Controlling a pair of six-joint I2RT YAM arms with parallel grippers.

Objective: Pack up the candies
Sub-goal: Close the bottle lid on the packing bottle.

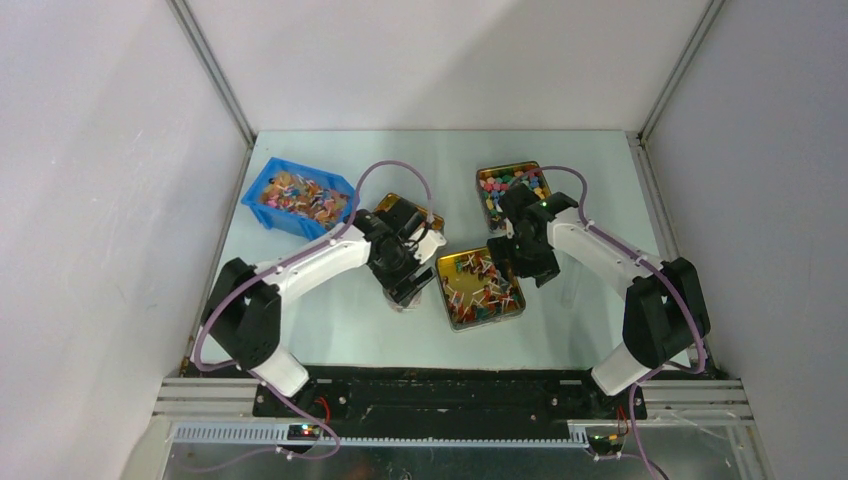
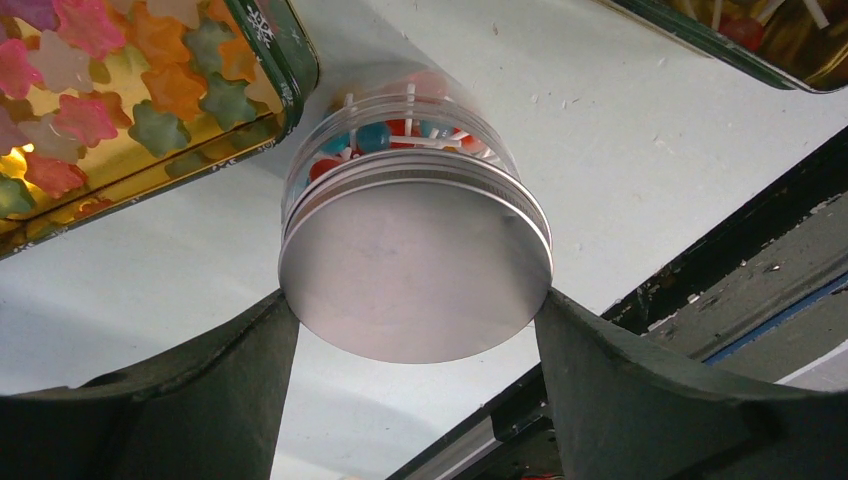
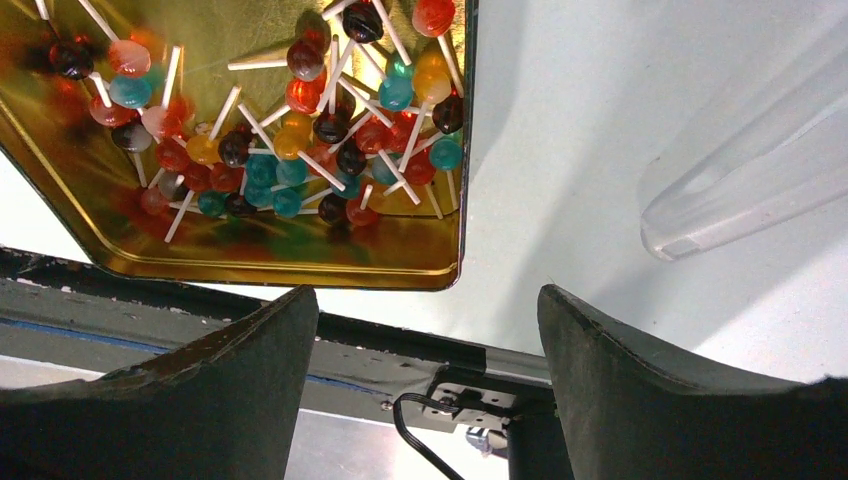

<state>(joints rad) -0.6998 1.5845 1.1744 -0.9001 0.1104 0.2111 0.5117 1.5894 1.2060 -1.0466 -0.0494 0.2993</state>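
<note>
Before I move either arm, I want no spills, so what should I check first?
1. Closed jar, lid on: ok.
2. Grip: left gripper fingers touch the lid on both sides: ok.
3. Free arm: right gripper open, nothing between its fingers: ok.
4. Emptied tin: not ok, many candies inside.
5. Tightness of the lid: cannot tell.
</note>
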